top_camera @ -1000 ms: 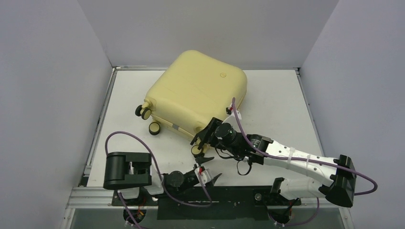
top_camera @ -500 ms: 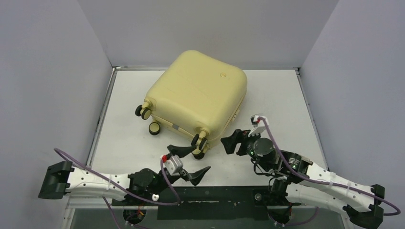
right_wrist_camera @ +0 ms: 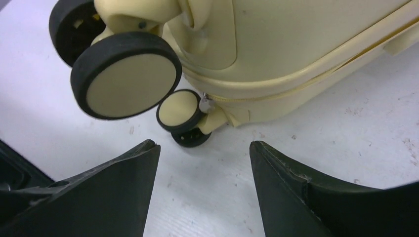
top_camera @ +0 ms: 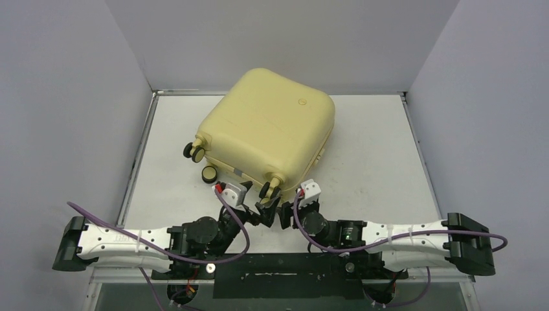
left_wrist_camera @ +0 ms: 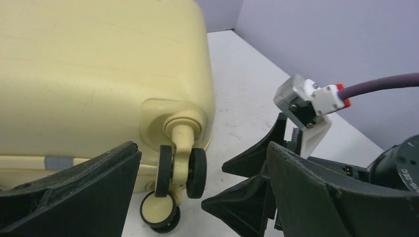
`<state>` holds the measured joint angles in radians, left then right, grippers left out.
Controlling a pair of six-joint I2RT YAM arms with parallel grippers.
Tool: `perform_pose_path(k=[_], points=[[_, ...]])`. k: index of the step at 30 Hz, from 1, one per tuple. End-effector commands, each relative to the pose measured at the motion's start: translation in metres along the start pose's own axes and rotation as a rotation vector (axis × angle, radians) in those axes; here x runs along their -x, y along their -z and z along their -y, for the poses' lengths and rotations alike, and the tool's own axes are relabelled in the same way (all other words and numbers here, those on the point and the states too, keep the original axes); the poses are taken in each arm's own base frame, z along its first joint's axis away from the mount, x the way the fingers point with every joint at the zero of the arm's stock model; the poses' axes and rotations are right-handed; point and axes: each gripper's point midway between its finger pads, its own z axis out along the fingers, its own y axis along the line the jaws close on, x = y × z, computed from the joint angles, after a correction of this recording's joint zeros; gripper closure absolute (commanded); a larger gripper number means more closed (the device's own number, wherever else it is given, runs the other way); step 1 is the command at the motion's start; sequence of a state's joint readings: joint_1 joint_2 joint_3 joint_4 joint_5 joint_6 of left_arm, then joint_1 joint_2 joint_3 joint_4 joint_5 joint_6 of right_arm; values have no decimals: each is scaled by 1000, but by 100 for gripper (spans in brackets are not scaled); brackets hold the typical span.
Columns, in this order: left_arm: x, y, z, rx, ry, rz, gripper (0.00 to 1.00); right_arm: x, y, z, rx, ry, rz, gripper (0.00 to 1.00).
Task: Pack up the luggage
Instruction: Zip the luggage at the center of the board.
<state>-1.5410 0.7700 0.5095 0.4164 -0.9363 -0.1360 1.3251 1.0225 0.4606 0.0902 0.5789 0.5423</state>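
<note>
The luggage [top_camera: 268,123] is a pale yellow hard-shell suitcase, lying closed and flat on the white table. Its near-corner wheels [top_camera: 269,190] point at both arms. My left gripper [top_camera: 263,211] is open just in front of those wheels. In the left wrist view the twin black wheels [left_wrist_camera: 180,165] stand just ahead of the left gripper [left_wrist_camera: 201,146], with nothing between its fingers. My right gripper [top_camera: 285,216] is open too, right beside the left one. The right wrist view shows bare table inside the right gripper [right_wrist_camera: 203,144], with a large wheel [right_wrist_camera: 126,74] and the zipped seam [right_wrist_camera: 296,86] beyond.
Two more wheels [top_camera: 195,151] stick out at the suitcase's left corner. Grey walls close the table on three sides. A black rail [top_camera: 291,275] runs along the near edge. In the left wrist view the right arm's fingers [left_wrist_camera: 249,195] crowd close on the right.
Both arms have swung in to meet at the suitcase's near-corner wheels. The left jaws have opened wider. The suitcase has not moved.
</note>
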Motion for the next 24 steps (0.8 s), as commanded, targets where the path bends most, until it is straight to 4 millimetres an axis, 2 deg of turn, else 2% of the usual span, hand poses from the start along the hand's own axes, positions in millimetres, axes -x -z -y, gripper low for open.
perform_pose_path(k=[1,5,12,20,24], points=[[3,0,-20,117,22,3,3,37,-14,3,-96,-159,232,33],[4,2,-25,134,48,14,3,32,-29,11,-183,-189,234,35],[4,4,-31,154,55,15,3,19,-48,15,-209,-257,226,41],[-1,5,-33,164,58,3,3,14,-58,6,-185,-266,227,45],[-3,5,-33,165,60,0,3,13,-60,6,-200,-259,221,61]])
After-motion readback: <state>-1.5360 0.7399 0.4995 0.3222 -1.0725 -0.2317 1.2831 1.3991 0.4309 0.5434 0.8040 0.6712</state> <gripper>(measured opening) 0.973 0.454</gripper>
